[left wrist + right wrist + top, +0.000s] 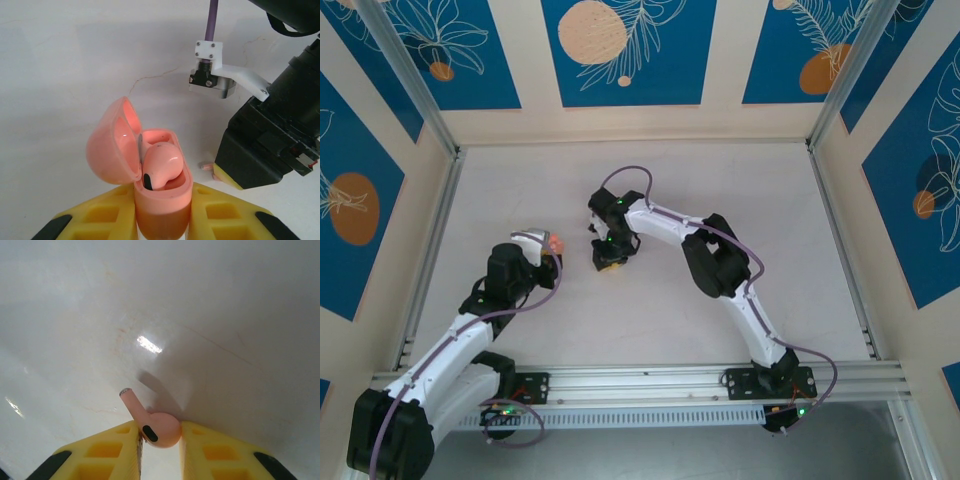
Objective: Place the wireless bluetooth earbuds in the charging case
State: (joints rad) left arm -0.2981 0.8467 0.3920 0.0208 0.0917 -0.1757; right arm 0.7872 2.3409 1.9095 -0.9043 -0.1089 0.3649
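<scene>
The left pincer [162,217] is nearly closed, its yellow fingers [97,215] clamped on the lower half of a salmon-pink case [162,205]. The case stands upright with its lid [112,147] swung open to the left. One pink earbud [162,167] sits in the case, its rounded head up and glossy.

The right pincer [160,440] is down at the bench [210,315], just right of the case in the overhead view. Its fingers [215,450] have closed in on a second earbud [159,429], also pink, pressing the bud's round body from both sides. The stem points up and to the left, away from the fingers, and throws a shadow on the pale surface. Whether the bud rests on the bench or is raised a little off it, I cannot tell. From the left wrist camera the tip of this stem [206,165] pokes out beside the right pincer's yellow fingertip, near the case but apart from it.
</scene>
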